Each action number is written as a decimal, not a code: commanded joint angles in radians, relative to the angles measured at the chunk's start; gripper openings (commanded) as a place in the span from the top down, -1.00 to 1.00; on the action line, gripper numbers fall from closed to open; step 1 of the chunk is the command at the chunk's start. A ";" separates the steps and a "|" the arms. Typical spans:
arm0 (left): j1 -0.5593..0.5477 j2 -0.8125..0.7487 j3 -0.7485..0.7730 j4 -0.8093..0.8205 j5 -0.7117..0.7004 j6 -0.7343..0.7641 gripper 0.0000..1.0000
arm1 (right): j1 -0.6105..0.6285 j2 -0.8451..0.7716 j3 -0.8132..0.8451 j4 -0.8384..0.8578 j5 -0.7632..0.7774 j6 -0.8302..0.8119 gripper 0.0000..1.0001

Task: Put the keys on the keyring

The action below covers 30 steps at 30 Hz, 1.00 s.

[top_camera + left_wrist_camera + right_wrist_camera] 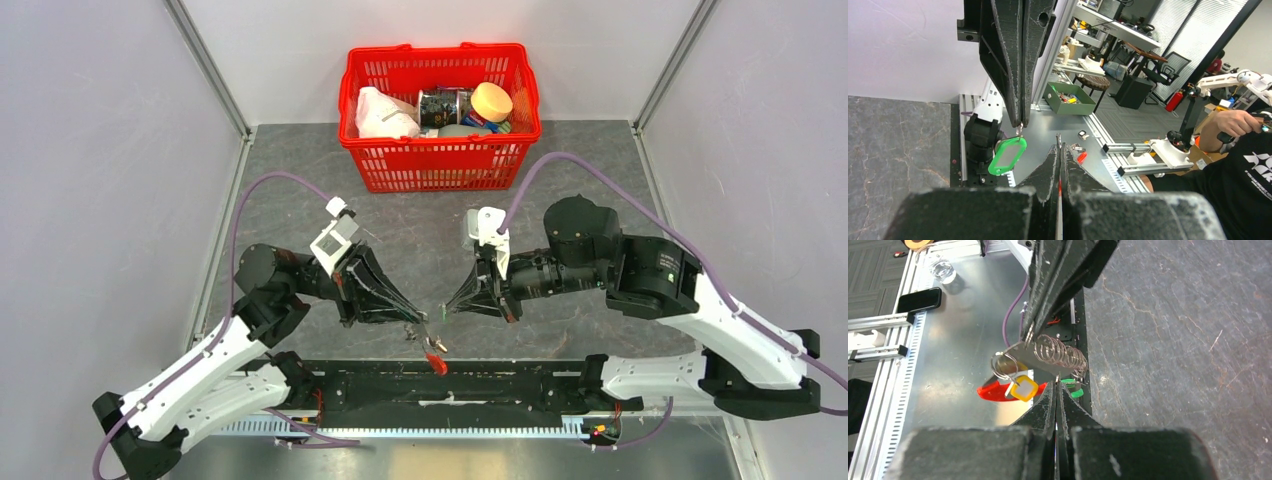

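My left gripper (420, 322) is shut on the thin metal of the keyring, high above the table. The keyring's red loop (437, 364) hangs below the tips. In the right wrist view the left gripper's hold shows a metal coil (1058, 355), a ring, a yellow tag (1023, 387) and the red loop (993, 391). My right gripper (447, 310) faces it tip to tip, a finger's width away, and is shut on a small metal piece. The green-headed key (1008, 155) hangs from that piece. The other keys are too small to make out.
A big red mesh basket (440, 165) holding a white bag, a can and a yellow-lidded jar stands at the back centre. The black mounting rail (450, 385) runs along the near edge, under the grippers. Grey walls close the left and right sides.
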 commanded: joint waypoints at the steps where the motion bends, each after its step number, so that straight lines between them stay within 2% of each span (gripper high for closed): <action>1: -0.007 0.015 0.032 0.119 0.046 -0.062 0.95 | -0.002 0.036 0.086 -0.050 -0.062 -0.097 1.00; 12: -0.010 0.055 0.026 0.233 0.087 -0.131 0.96 | -0.003 0.066 0.158 -0.087 -0.094 -0.162 1.00; 30: -0.031 0.084 0.022 0.302 0.114 -0.163 0.95 | -0.002 0.117 0.220 -0.004 -0.120 -0.117 1.00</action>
